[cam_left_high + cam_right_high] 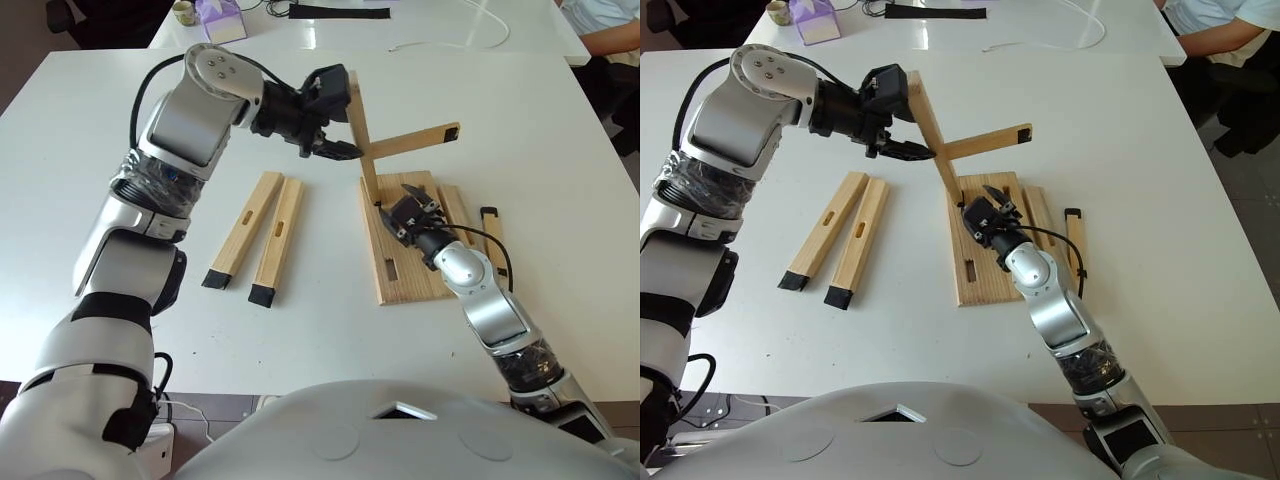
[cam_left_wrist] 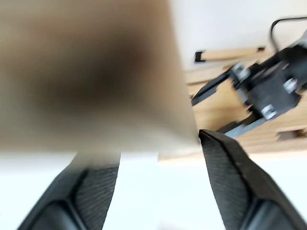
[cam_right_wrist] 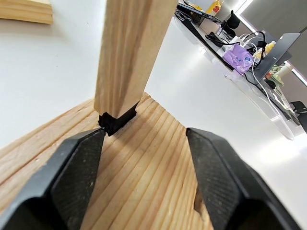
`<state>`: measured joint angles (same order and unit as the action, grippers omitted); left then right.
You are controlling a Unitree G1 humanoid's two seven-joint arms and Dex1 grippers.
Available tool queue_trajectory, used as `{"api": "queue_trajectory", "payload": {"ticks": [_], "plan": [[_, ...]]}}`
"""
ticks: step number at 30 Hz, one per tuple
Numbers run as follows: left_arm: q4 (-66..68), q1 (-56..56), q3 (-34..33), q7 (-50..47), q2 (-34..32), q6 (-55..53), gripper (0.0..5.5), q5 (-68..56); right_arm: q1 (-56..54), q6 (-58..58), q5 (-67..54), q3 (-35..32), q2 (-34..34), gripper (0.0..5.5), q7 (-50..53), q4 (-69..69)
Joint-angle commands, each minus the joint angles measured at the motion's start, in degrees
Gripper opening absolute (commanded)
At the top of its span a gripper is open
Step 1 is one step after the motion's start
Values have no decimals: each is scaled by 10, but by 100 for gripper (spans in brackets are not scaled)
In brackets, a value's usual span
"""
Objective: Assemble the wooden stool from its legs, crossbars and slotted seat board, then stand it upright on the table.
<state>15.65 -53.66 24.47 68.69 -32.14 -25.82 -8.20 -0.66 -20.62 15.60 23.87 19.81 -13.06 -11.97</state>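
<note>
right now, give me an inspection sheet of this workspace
surface: white table
job's things: seat board lying flat; leg standing tilted in its slot, crossbar sticking out; two loose legs to its left; two thinner bars at its right edge
clutter: tissue box, cup, black strip on rear table
hands: left hand at the standing leg's upper part; right hand open at its foot
cables: white cable on rear table; black cable at right wrist
surroundings: rear table beyond the far edge
</note>
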Motion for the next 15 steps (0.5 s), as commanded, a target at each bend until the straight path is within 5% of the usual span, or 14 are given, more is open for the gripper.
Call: {"api": "queue_trajectory", "payload": {"ticks": [1, 15], "plan": [[29, -25, -14, 12, 1, 15, 365, 14, 45, -43, -11, 30, 1, 314, -51, 87], [-61, 70, -89, -56, -25, -59, 380, 3, 36, -50, -29, 21, -45, 314, -34, 100]]}}
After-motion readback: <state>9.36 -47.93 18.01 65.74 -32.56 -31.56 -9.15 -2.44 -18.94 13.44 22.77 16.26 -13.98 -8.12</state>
